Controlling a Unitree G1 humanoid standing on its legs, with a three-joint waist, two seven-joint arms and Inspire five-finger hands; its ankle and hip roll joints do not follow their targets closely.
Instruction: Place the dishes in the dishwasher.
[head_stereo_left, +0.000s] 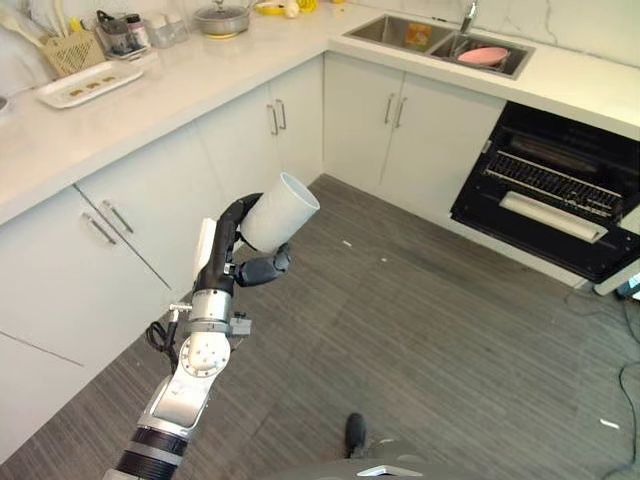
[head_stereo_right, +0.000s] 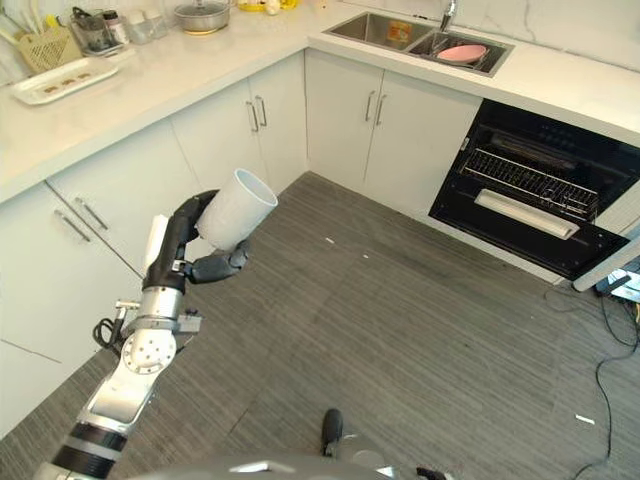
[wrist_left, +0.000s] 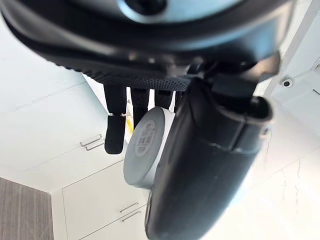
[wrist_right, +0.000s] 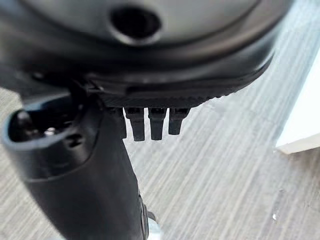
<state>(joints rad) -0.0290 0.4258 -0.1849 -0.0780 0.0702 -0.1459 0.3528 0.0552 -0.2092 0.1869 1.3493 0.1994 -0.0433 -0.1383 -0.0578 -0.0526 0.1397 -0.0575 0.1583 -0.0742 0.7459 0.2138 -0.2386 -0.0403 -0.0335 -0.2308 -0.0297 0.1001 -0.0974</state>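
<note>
A white cup (head_stereo_left: 280, 212) is held out over the grey floor, tilted with its open mouth toward the far right. My left hand (head_stereo_left: 222, 262) is shut on it, fingers over its side and thumb beneath. The left wrist view shows the cup's flat base (wrist_left: 145, 147) between the fingers and the thumb. The dishwasher (head_stereo_left: 560, 190) stands open at the far right under the counter, its door down and a wire rack showing inside. A pink plate (head_stereo_left: 483, 56) lies in the sink (head_stereo_left: 400, 32). My right hand (wrist_right: 100, 165) hangs over the floor, fingers straight, holding nothing.
White cabinets run along the left and far sides under an L-shaped white counter (head_stereo_left: 200, 80). On it are a white tray (head_stereo_left: 88, 83), a lidded pot (head_stereo_left: 222, 18) and a utensil holder (head_stereo_left: 68, 50). Open floor lies between my hand and the dishwasher.
</note>
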